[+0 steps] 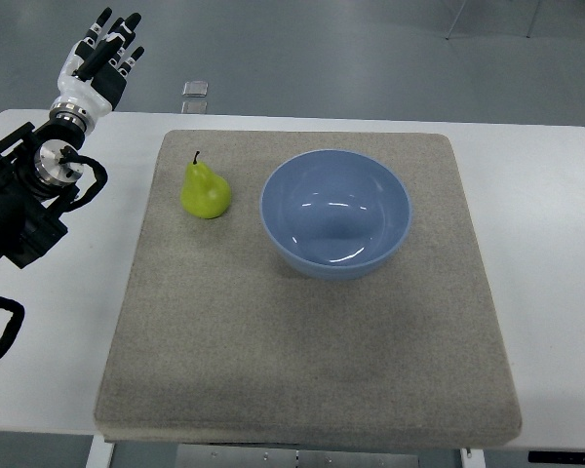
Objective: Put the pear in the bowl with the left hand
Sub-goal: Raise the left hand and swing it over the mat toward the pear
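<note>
Left hand point(102, 54) sits at about 10 o'clock in the top view, off the far-left corner of the table point(551, 253), fingers extended and loosely together, holding nothing. Its arm comes in along the left edge.

Pear point(205, 191) stands upright on the grey mat point(302, 331), stem up, at roughly 10 o'clock from mat centre. It is untouched and well apart from the hand.

Blue bowl point(336, 213) is just beside the pear at its 3 o'clock, small gap between them, not touching. Bowl is empty and upright.

Right hand is not in view.

Step judged: pre-reach, task barely started, no grasp yet.

Next move probably calls for the hand to travel toward 5 o'clock from where it is, come down over the pear, and close the fingers around the body below the stem.

Likely risk: the pear could tip or roll when touched, and the nearby bowl rim leaves little room on that side, so approaching from the pear's 9 o'clock side seems safer.
</note>
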Robot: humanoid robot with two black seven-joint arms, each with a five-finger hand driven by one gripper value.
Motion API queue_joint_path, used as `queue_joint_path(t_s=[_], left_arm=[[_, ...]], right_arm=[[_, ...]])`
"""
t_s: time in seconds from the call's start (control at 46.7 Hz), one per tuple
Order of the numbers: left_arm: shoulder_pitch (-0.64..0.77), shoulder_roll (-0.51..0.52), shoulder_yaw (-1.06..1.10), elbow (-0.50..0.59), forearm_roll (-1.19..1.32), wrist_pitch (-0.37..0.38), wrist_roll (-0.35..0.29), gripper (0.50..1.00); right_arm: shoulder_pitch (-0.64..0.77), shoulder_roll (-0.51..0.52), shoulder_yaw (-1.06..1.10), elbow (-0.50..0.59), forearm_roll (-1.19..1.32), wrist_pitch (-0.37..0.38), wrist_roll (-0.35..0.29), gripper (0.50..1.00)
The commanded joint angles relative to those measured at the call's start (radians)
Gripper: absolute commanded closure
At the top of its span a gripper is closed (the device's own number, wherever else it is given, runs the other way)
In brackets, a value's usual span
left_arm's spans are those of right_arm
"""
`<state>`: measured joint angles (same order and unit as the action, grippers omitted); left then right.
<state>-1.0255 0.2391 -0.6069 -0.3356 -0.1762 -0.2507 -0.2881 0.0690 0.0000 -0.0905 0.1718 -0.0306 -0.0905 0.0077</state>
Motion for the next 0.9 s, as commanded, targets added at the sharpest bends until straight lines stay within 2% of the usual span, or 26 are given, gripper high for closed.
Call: queue_joint_path(t_s=[0.0,0.257,0.578,0.877], left_arm=[[-0.018,0.031,0.093,-0.031,0.010,-0.010,0.001,0.510],[-0.090,0.132,0.348,-0.118,0.150,-0.059,0.000,0.508],[-0.160,0.207,0.360,-0.154,0.654,-0.194,-0.002,0.510],[-0.189,0.285,0.361,-0.384,1.078,-0.217,-0.003,0.510]], right_arm=[[0.000,0.000,0.000,0.000,0.000,0.000,0.000,0.576],[0.000,0.000,0.000,0.000,0.000,0.000,0.000,0.576],[0.000,0.000,0.000,0.000,0.000,0.000,0.000,0.576],[0.000,0.000,0.000,0.000,0.000,0.000,0.000,0.576]])
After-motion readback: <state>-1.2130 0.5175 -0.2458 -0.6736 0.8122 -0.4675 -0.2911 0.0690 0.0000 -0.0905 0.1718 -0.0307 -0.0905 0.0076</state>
